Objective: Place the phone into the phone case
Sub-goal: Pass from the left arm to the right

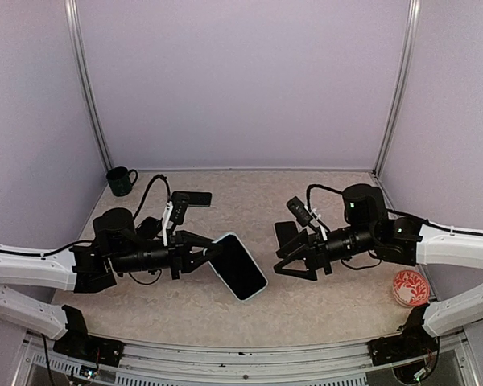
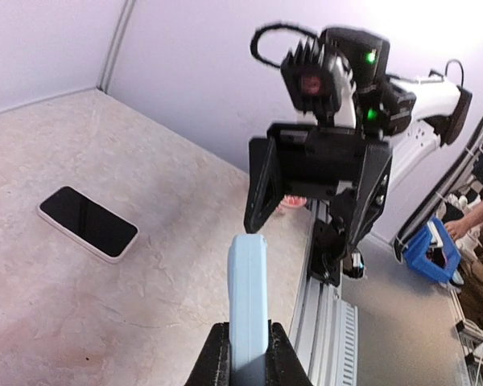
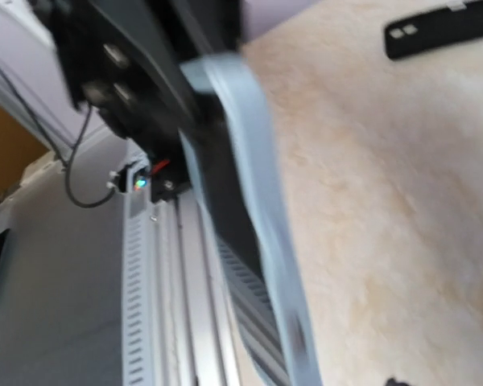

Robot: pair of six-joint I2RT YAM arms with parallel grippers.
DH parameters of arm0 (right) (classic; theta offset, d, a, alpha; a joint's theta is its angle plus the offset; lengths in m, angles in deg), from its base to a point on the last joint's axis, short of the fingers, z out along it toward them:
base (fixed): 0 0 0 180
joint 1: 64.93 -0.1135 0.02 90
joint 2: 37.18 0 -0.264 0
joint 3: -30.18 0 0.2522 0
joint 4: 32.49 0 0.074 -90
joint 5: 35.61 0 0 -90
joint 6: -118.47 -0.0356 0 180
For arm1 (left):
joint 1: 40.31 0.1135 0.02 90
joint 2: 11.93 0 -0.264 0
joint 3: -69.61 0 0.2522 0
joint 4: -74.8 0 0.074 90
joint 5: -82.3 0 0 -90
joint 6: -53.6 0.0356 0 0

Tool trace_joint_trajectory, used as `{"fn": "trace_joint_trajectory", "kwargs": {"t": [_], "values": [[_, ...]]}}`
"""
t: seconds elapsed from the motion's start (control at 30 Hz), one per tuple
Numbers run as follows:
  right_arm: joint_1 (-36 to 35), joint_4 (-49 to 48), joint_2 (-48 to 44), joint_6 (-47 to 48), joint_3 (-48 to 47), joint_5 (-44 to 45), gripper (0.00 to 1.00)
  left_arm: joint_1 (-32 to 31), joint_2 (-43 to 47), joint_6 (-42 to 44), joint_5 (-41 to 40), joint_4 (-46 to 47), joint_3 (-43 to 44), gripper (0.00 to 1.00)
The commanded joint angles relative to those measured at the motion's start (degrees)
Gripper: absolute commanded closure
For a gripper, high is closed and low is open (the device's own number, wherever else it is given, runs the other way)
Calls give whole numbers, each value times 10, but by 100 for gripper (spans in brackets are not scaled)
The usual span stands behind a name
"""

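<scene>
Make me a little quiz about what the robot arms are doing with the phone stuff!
1. True or false: the left gripper is holding the light blue phone case by its edge.
2. Where is the dark green mug? A) at the far left corner of the beige table; B) in the right gripper; C) on top of the phone.
3. Fill in the blank: the black-screened phone lies flat on the ____.

Key: 1 true; 2 A; 3 table.
</scene>
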Motion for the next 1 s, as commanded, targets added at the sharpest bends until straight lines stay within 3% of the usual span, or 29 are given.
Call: {"fn": "trace_joint_trajectory", "kwargs": {"t": [0.0, 0.4, 0.63, 0.87, 0.97], "values": [[6, -53, -1, -33, 36, 13, 26, 7, 53, -63, -85, 142, -45, 100], [6, -228, 68, -159, 69, -1, 32, -11, 64, -119, -159, 227, -96, 100], [6, -269, 114, -167, 67, -18, 37, -15, 71, -122, -172, 231, -100, 100], [7, -318, 116, -167, 69, -44, 54, -14, 74, -129, -171, 239, -107, 100], [8, -333, 118, -167, 68, -56, 67, -13, 75, -133, -172, 244, -112, 100]]}}
